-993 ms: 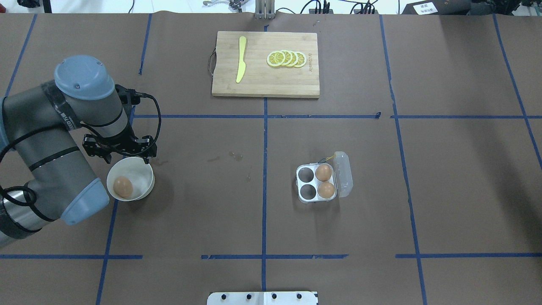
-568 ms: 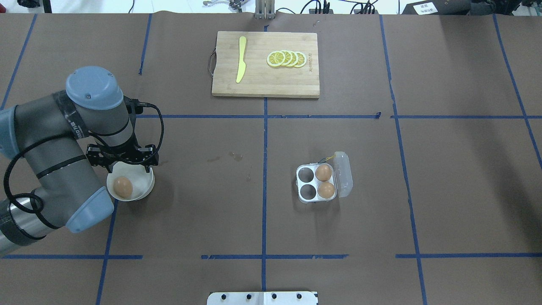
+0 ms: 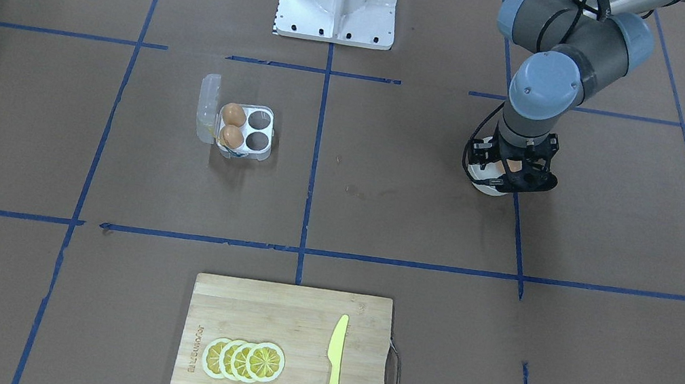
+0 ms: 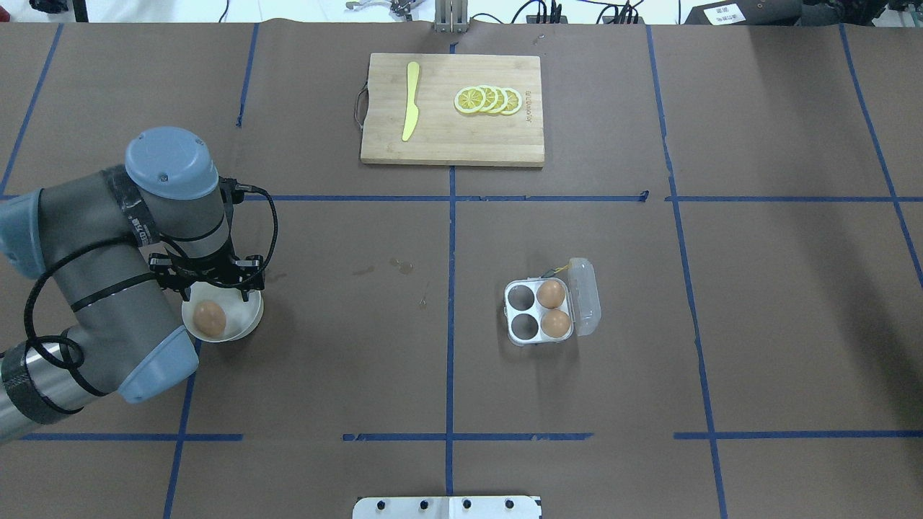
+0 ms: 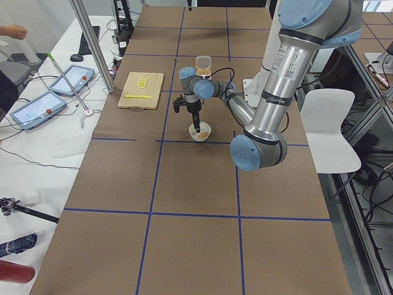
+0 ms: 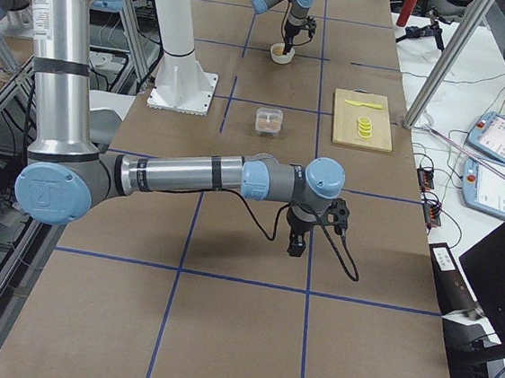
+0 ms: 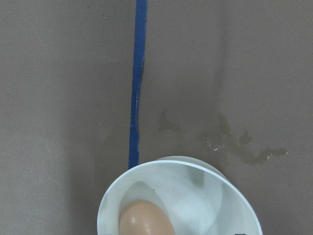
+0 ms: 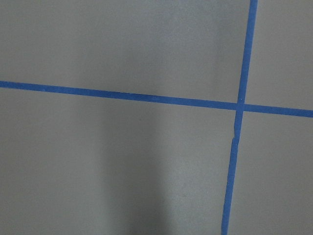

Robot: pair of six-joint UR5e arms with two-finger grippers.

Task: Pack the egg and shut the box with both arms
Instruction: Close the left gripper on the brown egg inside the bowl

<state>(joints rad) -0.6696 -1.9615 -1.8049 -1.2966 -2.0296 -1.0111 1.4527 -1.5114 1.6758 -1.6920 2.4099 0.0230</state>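
The egg (image 4: 210, 318) lies in a white bowl (image 4: 250, 314) at the table's left; it also shows in the left wrist view (image 7: 145, 221), low in the bowl (image 7: 195, 169). My left gripper (image 4: 208, 287) hangs open over the bowl's far rim, just above the egg. The clear box (image 4: 510, 311) stands right of centre, its lid (image 4: 585, 299) open to the right. Two brown eggs (image 4: 551, 293) (image 4: 556, 323) fill its right cells; the left cells are empty. My right gripper (image 6: 297, 244) shows in the exterior right view, low over bare table; I cannot tell its state.
A wooden cutting board (image 4: 451, 148) with a yellow knife (image 4: 411, 101) and lemon slices (image 4: 488, 99) lies at the far middle. The robot's base plate (image 4: 447, 507) sits at the near edge. Blue tape lines cross the brown table.
My left arm has swung toward the robot, bringing the gripper from beyond the bowl's far rim to over the bowl. Egg, bowl and box have not moved.
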